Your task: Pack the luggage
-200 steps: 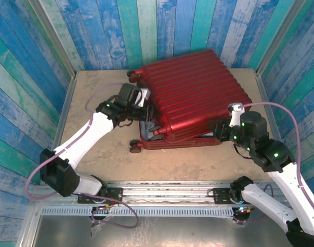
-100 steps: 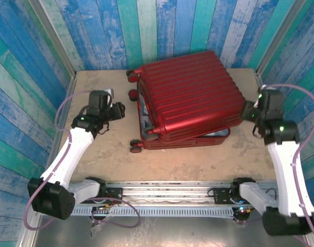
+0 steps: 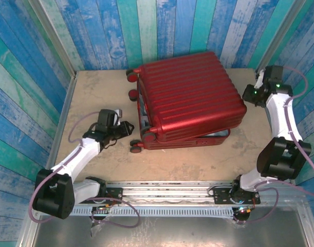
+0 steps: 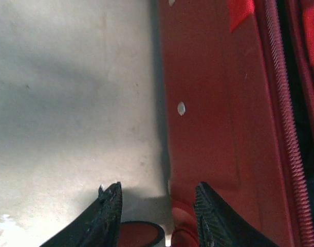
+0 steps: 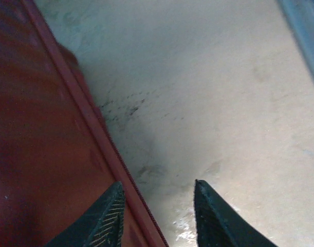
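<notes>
The luggage [image 3: 190,98], a dark-red ribbed hard-shell suitcase, lies flat mid-table with its lid down. A thin gap at its front right shows pale lining [image 3: 218,135]. My left gripper [image 3: 127,128] hovers open beside the suitcase's left end, just above the front wheel [image 3: 135,148]. The left wrist view has the red shell [image 4: 218,113] ahead on the right and a wheel [image 4: 141,234] between the fingers of the left gripper [image 4: 159,206]. My right gripper [image 3: 247,95] is open at the back right of the table, clear of the suitcase.
The beige tabletop [image 3: 95,98] is bare on the left and along the front [image 3: 187,164]. Blue and teal plank walls [image 3: 38,77] close in the sides and back. A metal rail [image 3: 172,193] with both arm bases runs along the near edge.
Both arms have pulled away from the suitcase. The left swung out, then came down by the front wheel. The right moved to the back right. Both jaws have narrowed.
</notes>
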Motion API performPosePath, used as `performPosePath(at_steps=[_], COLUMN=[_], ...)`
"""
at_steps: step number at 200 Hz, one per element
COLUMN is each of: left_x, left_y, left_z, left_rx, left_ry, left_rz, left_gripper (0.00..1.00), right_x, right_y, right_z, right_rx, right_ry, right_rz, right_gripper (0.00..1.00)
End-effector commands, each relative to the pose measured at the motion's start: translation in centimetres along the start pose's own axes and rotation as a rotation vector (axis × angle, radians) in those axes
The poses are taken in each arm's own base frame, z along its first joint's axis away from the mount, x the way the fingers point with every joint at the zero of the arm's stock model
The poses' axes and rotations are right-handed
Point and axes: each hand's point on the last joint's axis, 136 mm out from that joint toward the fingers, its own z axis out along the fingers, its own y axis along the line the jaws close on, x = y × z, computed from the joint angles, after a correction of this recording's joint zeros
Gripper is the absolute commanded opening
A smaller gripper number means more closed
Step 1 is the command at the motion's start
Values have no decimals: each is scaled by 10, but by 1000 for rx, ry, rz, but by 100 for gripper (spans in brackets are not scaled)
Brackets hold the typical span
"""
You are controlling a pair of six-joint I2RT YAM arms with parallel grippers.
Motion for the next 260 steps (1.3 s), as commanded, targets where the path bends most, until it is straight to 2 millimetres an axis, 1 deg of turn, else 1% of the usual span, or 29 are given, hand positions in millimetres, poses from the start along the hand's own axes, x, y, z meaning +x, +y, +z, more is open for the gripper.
performPosePath(at_steps=[1,11,25,35,41,58,75,91,101,112,128,139,150,153,156,165,185,193,214,220,222,226,230,237,240,249,251,255,260], left_x=[3,11,20,24,26,29,30,31,32,33,35,40,45,46,51,59,77,84,101,100,109,112,119,125,126,137,137,142,143], left_y=[-20,-21,-23,-25,-26,-28,-27,-28,-30,-34,-46,-57,-70,-74,-74,-81,-105,-115,-155,-167,-176,-189,-197,-217,-229,-249,-257,-265,-280], left_z=[5,10,18,22,23,24,23,21,22,23,27,32,37,37,42,49,63,70,92,100,101,105,114,125,127,146,149,158,166], left_rx=[94,99,110,118,124,141,144,152,154,153,148,147,163,175,168,182,209,215,274,299,318,346,357,404,433,464,481,493,526], left_ry=[-9,10,29,37,36,29,14,1,-4,-6,-3,6,17,15,30,43,57,58,44,27,38,35,42,39,33,38,33,39,38], left_rz=[2,2,-3,-6,-10,-20,-27,-30,-28,-16,16,41,48,48,43,32,20,16,-37,-76,-72,-94,-119,-157,-173,-216,-228,-245,-264], left_gripper=[41,40,39,38,38,36,35,35,35,34,34,33,32,31,31,30,29,29,32,32,32,32,33,34,34,34,35,36,39], right_x=[28,41,58,68,72,84,93,104,114,127,154,172,187,189,191,196,201,203,207,207,206,205,204,202,201,196,195,194,191], right_y=[40,52,69,77,79,72,50,34,33,42,58,58,49,46,42,31,14,11,4,2,2,0,-1,-3,-3,-5,-5,-4,-3], right_z=[-6,-6,-11,-19,-23,-41,-65,-97,-114,-126,-132,-131,-128,-127,-127,-127,-128,-127,-122,-122,-123,-124,-125,-127,-128,-132,-133,-135,-138], right_rx=[-172,-191,-191,-186,-178,-134,-4,127,144,80,-53,-84,-65,-55,-41,-6,46,50,56,60,61,65,67,74,78,87,86,88,84], right_ry=[57,81,96,93,90,66,21,-26,-37,-39,-18,7,24,21,20,10,-24,-33,-65,-77,-83,-94,-103,-121,-128,-147,-152,-155,-161], right_rz=[-67,-92,-150,-176,-180,-184,-184,-207,-203,-184,-123,-88,-71,-65,-59,-48,-4,15,43,46,47,49,49,46,44,37,34,29,23], right_gripper=[34,33,32,33,33,33,31,29,26,22,14,11,10,10,9,7,1,0,0,1,1,1,0,0,0,1,1,1,2])
